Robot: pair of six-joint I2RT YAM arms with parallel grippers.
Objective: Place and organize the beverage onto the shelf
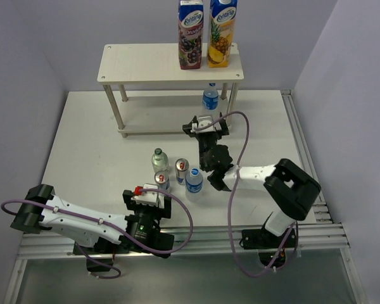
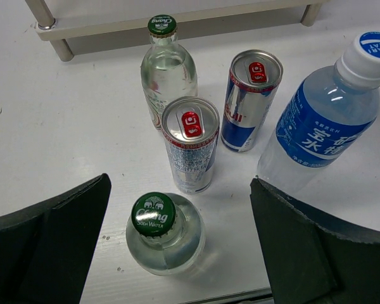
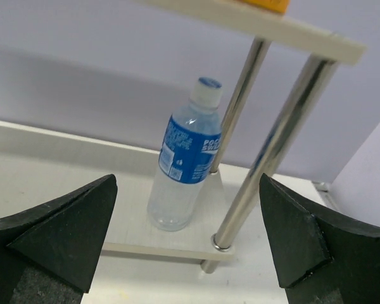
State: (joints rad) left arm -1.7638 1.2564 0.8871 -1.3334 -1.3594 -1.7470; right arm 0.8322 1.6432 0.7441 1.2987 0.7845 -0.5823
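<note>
Blue-labelled plastic water bottle (image 3: 183, 161) occupies the lower tier of the pale wooden shelf (image 1: 145, 63).
Right gripper (image 1: 206, 120) gapes empty; left gripper (image 1: 151, 192), equally wide, frames green-capped glass bottle (image 2: 164, 237), likely next.

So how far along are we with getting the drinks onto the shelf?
Done: one water bottle stands on the shelf, lower board, right end. In hand: nothing; the left gripper and right gripper are open and empty. Left: two glass bottles, two cans and the second water bottle, all on the table.

Left pincer (image 1: 147, 193) gapes wide, held low and near; right pincer (image 1: 206, 125) gapes wide, reached far forward
</note>
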